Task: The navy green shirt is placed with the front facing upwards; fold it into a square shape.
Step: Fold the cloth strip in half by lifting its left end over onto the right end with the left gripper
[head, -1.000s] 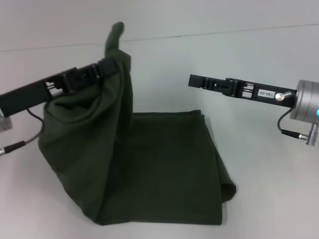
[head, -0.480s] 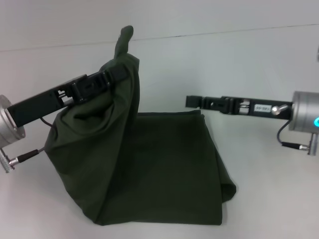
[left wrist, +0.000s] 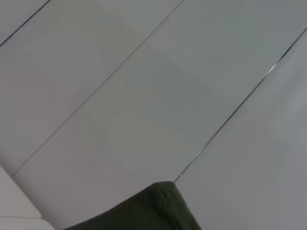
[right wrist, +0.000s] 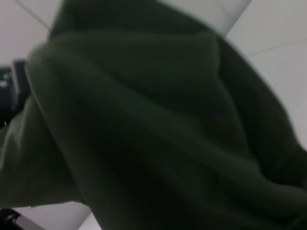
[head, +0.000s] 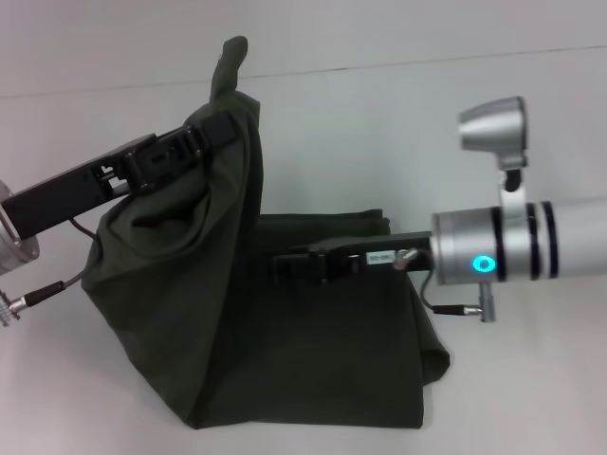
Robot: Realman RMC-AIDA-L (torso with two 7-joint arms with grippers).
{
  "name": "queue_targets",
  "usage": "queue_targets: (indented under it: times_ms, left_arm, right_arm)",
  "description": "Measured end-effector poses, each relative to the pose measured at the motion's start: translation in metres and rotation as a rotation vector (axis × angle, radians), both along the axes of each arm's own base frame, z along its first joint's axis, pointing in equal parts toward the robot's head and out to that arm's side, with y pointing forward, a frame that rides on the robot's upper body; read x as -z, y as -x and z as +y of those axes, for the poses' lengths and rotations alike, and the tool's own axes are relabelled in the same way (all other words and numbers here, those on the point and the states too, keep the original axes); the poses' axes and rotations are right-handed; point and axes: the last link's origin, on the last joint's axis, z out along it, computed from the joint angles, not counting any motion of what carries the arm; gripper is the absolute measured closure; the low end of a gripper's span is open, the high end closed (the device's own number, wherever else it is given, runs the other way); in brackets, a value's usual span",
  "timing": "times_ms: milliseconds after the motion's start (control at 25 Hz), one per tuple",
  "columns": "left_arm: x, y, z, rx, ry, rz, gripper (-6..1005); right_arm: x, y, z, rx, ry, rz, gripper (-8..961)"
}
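Observation:
The navy green shirt (head: 322, 351) lies partly folded on the white table, plain dark side showing and no lettering visible. Its left part is lifted in a hanging drape by my left gripper (head: 211, 136), which is shut on the cloth, and a tip of fabric sticks up above it. My right gripper (head: 282, 266) reaches in from the right, low over the flat part, with its tip at the edge of the hanging drape. The right wrist view is filled with shirt fabric (right wrist: 144, 120). Only a corner of the shirt (left wrist: 160, 208) shows in the left wrist view.
The white table (head: 512, 379) extends around the shirt, with a thin seam line (head: 427, 62) across the back. A cable (head: 43, 289) hangs from the left wrist near the shirt's left side.
My right arm has swung left and down, from beside the shirt to over its flat part, up against the lifted drape. The left gripper still holds the cloth up, shifted slightly.

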Motion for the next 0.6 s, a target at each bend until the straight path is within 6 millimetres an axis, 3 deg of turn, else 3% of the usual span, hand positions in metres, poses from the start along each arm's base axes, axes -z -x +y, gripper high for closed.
queue_targets:
  times_ms: [360, 600]
  left_arm:
    - [0.001, -0.004, 0.0, 0.013, 0.004, -0.014, 976]
    - [0.015, -0.009, -0.003, 0.032, 0.048, -0.011, 975]
  right_arm:
    - [0.005, 0.024, 0.012, -0.05, -0.004, 0.011, 558]
    - [0.001, 0.022, 0.014, -0.04, -0.02, 0.025, 558]
